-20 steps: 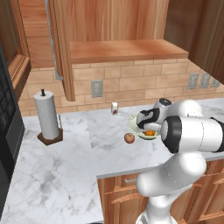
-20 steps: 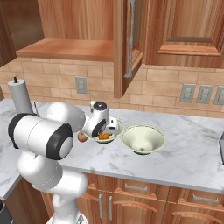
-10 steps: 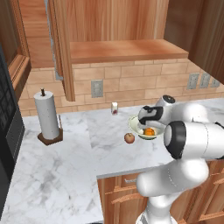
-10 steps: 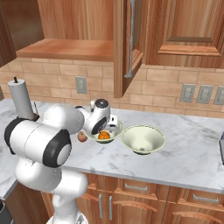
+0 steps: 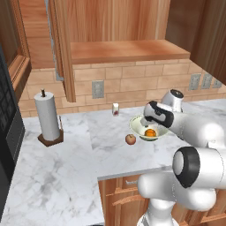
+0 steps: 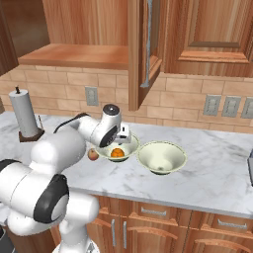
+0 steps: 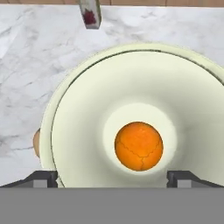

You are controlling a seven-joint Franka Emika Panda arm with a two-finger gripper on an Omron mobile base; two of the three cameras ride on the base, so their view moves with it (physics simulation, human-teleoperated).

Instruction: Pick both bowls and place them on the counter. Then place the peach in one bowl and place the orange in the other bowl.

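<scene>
Two wide cream-white ceramic bowls sit side by side on the white grey-veined marble counter (image 6: 212,168): the left bowl (image 6: 117,149) holds the small bright orange fruit (image 7: 138,145) at its centre, the right bowl (image 6: 161,157) holds nothing. The two-finger gripper (image 7: 112,177) hangs just above the orange with jaws wide apart, gripping nothing, while the pinkish-tan round peach (image 5: 130,139) rests on the marble just beside the left bowl's rim
</scene>
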